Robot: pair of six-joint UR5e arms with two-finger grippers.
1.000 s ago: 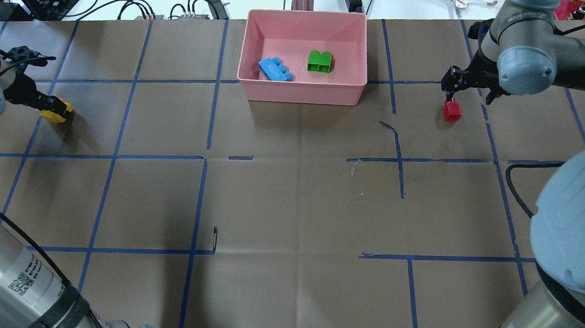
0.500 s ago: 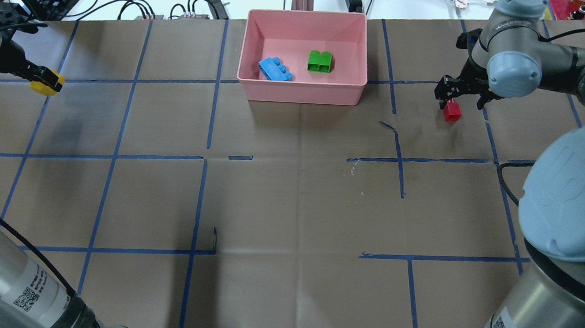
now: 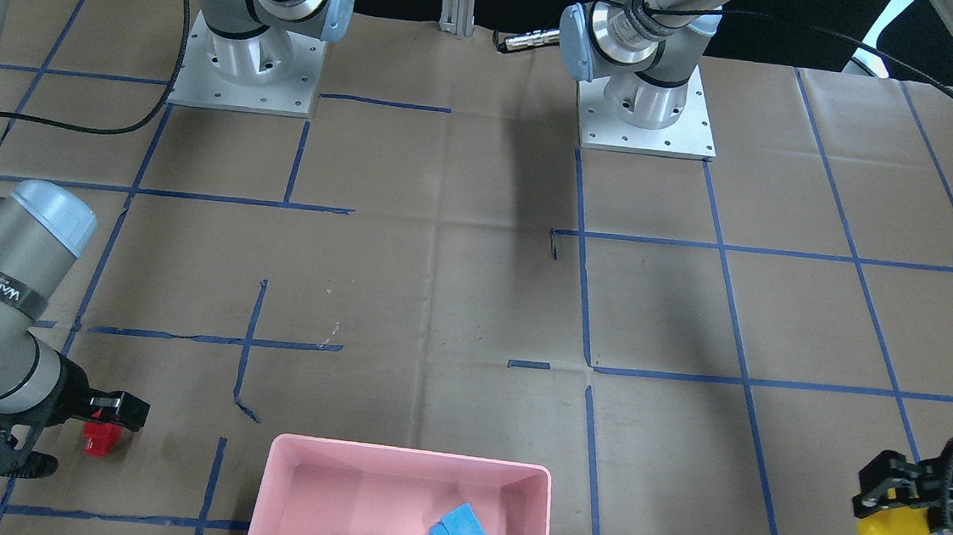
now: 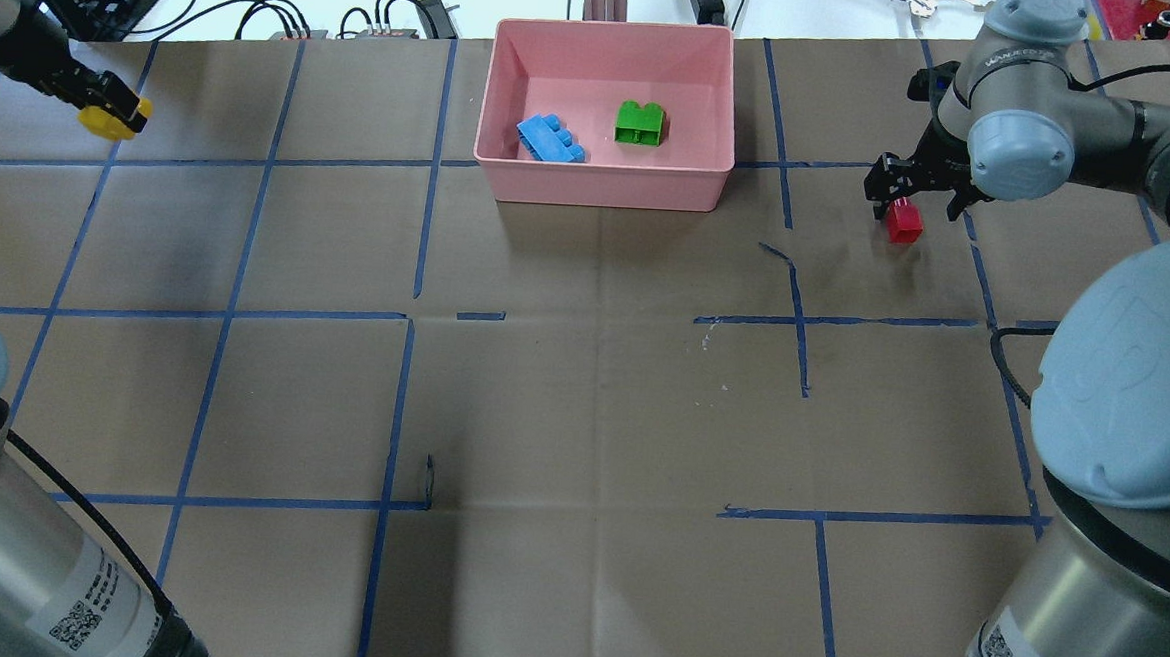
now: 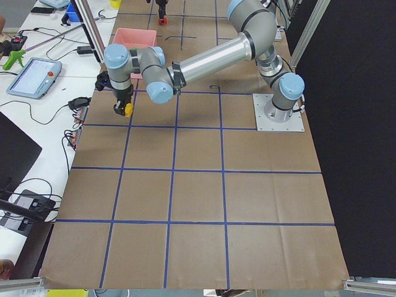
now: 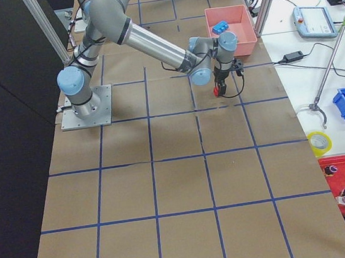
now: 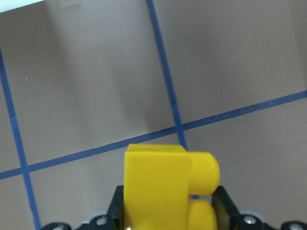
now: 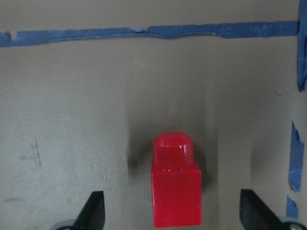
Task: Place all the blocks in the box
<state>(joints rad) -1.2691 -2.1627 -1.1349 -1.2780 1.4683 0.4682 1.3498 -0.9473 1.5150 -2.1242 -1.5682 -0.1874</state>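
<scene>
1. Half the job looks done. The light blue brick and the green brick lie inside the pink box, apart from each other, with the blue one toward the robot's left.
2. The yellow brick is clamped in the left tool and held above the tabletop, well apart from the box on the robot's left. It has yet to be carried over and dropped in.
3. The red brick lies on its side on the tabletop, near the box on the robot's right. The right tool is spread wide just over it and grips nothing, so this grasp has not been made.
4. By my reading, the red brick has more steps left than the yellow: closing, lifting, carrying and releasing.
5. The right wrist view settles what the overhead cannot: both fingers flank the red brick with clear gaps, touching neither side.
6. The left wrist view shows the yellow brick pinched low between the jaws, its studs pointing sideways. The exterior left view shows it hanging clear of the paper.
7. The front-facing view crops the box so that only a sliver of green shows. The overhead view shows both stored bricks whole.
</scene>
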